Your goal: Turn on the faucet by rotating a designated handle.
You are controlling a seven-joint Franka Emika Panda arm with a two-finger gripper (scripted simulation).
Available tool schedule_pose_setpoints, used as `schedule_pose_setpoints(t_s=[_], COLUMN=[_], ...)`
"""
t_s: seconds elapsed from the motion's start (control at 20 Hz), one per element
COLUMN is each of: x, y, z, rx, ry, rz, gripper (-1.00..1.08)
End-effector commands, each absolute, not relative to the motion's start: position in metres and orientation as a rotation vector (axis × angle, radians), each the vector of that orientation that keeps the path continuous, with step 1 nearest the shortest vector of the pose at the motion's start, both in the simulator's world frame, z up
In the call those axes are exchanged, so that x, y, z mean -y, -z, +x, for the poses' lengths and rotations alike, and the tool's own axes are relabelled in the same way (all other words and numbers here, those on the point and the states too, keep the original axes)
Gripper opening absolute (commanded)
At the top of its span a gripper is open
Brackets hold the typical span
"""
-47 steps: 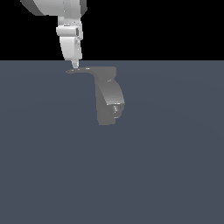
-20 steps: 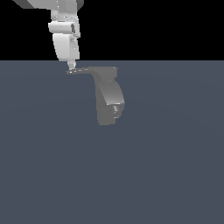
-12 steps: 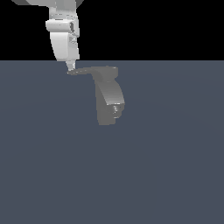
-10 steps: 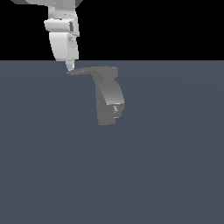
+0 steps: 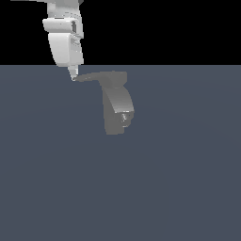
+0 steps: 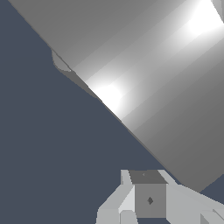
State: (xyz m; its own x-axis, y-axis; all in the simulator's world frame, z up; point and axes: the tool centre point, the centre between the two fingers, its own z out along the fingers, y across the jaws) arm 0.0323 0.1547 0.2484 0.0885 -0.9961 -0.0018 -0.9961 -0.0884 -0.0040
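The grey faucet (image 5: 116, 109) stands on the dark floor, its thick spout bending down towards the viewer. The thin handle (image 5: 96, 76) projects from its top towards the exterior view's left. My gripper (image 5: 73, 76) hangs from the white arm (image 5: 63, 42), its narrow tip touching the handle's far end; the fingers look pressed together with nothing between them. In the wrist view a large lit grey faucet surface (image 6: 153, 74) runs diagonally close in front of my gripper (image 6: 148, 200). I cannot tell whether that surface is the handle or the body.
A flat dark blue-grey floor (image 5: 179, 188) spreads all around the faucet. A black background lies above the horizon. No other objects show.
My gripper has shifted slightly to the exterior view's left and stays at the handle's tip. The handle's outline has changed slightly; the faucet body has not moved.
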Motion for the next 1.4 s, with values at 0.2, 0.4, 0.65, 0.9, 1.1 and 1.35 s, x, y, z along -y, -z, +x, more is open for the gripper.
schedule_pose_setpoints(t_s=[0.2, 0.4, 0.65, 0.9, 1.1, 1.35], x=[-0.14, -0.132, -0.121, -0.11, -0.1, -0.089], y=[-0.248, -0.248, -0.248, -0.248, -0.248, -0.249], z=[0.019, 0.01, -0.001, -0.012, -0.022, -0.034], rx=[-2.122, -2.122, -2.122, -2.122, -2.122, -2.122], ry=[0.002, 0.002, 0.001, 0.001, 0.001, 0.001], rz=[-2.314, -2.314, -2.315, -2.315, -2.315, -2.316], gripper=[-1.0, -1.0, -1.0, -1.0, -1.0, -1.0])
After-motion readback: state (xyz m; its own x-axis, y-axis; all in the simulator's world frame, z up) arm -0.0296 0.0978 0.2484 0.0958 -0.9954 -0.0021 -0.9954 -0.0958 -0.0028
